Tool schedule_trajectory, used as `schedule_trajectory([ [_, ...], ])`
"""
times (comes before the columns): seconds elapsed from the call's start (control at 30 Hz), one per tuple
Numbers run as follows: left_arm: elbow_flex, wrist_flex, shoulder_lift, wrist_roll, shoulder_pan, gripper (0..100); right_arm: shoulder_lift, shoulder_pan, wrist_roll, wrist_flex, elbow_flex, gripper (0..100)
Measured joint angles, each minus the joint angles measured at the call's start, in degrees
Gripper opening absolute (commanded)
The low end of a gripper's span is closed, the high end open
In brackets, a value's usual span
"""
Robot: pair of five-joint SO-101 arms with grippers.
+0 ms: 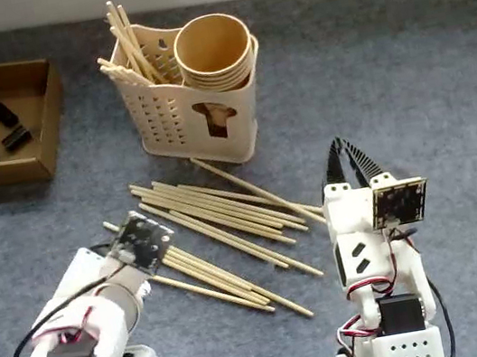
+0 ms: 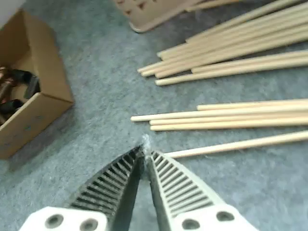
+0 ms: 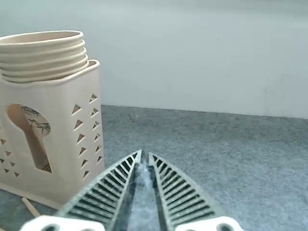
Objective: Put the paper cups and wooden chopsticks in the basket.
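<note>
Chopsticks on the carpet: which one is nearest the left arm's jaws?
The lone chopstick, apart from the grouped ones; its end lies just beside the jaws.

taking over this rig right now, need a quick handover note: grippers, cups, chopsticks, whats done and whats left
Left gripper: shut, empty, low over the carpet, near the ends of the loose chopsticks.
Right gripper: shut, empty, pointing forward to the right of the basket.
Done: the paper cups sit stacked in the basket, and a few standing chopsticks lean in it beside them.
Left: the loose chopsticks lie spread on the carpet in front of the basket and need to go in.
</note>
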Motion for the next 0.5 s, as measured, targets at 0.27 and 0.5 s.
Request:
schedule_trajectory([
  [0.27,-9.1,6.3,23.9,-7.4,7.8,6,0.0,-1.0,2.4,0.0,0.0,0.6],
  [0.5,-11.2,6.5,36.0,-9.5,11.9,11,0.0,-1.0,2.8,0.0,0.0,0.6],
])
